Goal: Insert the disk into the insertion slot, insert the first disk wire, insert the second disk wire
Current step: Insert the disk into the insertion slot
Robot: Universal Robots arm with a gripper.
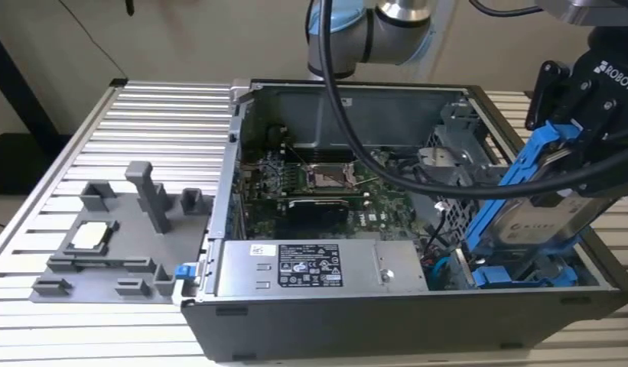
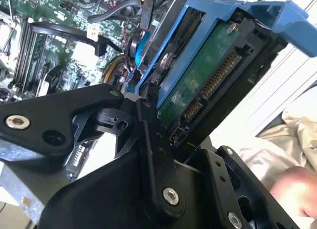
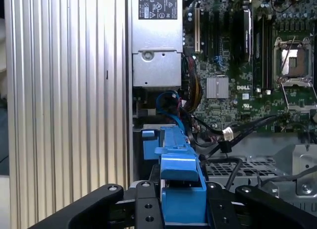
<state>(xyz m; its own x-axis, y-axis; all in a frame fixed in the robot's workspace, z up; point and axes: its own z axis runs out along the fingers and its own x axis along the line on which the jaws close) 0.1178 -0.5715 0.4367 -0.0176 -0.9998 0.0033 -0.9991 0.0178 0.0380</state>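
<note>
Grey case (image 1: 395,325), open on top, holds nearest one metal box (image 1: 395,267) bearing one white printed sticker (image 1: 308,273), then one green board (image 1: 324,183). At the exterior view's right, the gripper (image 1: 571,157) is clamped on the one blue-framed disk (image 1: 533,233). The disk is tilted, with its pale label (image 1: 546,216) outward and its lower end down inside the case beside the perforated slot (image 1: 451,202). Whether it is seated I cannot tell. At the exterior view's left, the ribbed table (image 1: 151,115) carries one grey fixture (image 1: 120,229).

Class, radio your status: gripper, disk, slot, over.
Gripper shut on silver-grey hard drive in blue plastic carrier. Drive tilted over grey perforated sheet-metal bay, not seated. Thick black cable alongside.
</note>
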